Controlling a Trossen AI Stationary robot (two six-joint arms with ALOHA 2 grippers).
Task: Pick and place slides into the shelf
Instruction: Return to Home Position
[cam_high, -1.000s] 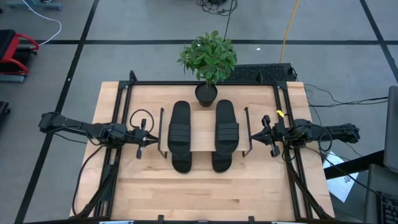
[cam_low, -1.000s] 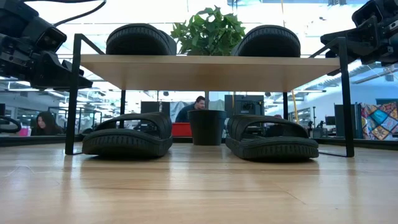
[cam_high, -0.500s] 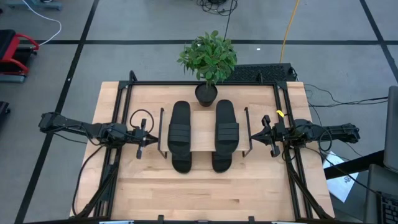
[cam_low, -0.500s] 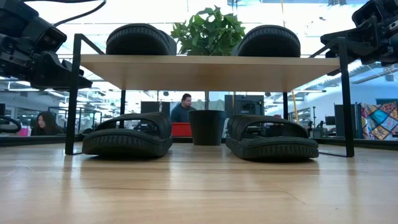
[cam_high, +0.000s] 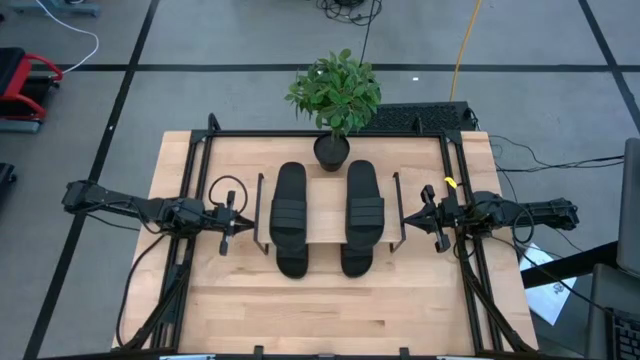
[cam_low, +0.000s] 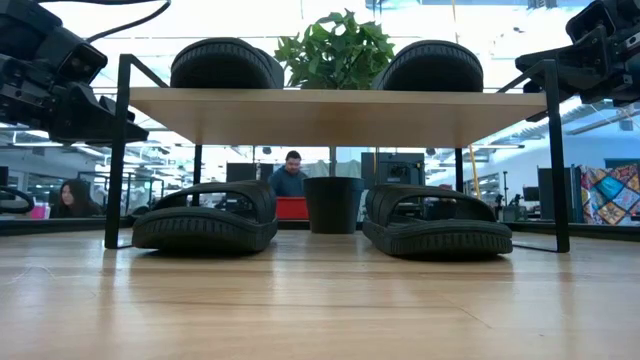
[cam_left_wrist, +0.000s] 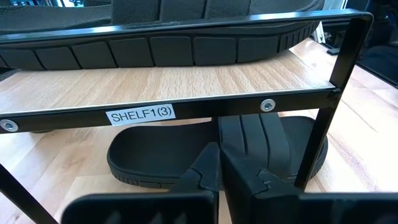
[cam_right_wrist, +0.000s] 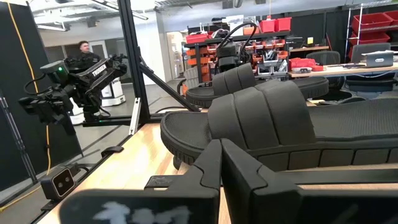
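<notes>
1. The shelf (cam_high: 327, 210) stands in the middle of the table (cam_high: 300, 310), in front of a potted plant (cam_high: 335, 95).
2. Two slides lie side by side on the top board, one on the left (cam_high: 289, 205) and one on the right (cam_high: 364, 205).
3. Two more slides rest on the tabletop under the board, one on the left (cam_low: 205, 215) and one on the right (cam_low: 437, 222), with the plant's pot showing between them.
4. The left gripper (cam_high: 232, 222) hovers just outside the shelf's left wire frame, fingers pressed together and holding nothing.
5. The right gripper (cam_high: 412, 217) hovers just outside the right frame, fingers likewise together and empty.
6. Beyond the table, a person (cam_low: 290, 172) shows in the room.
</notes>
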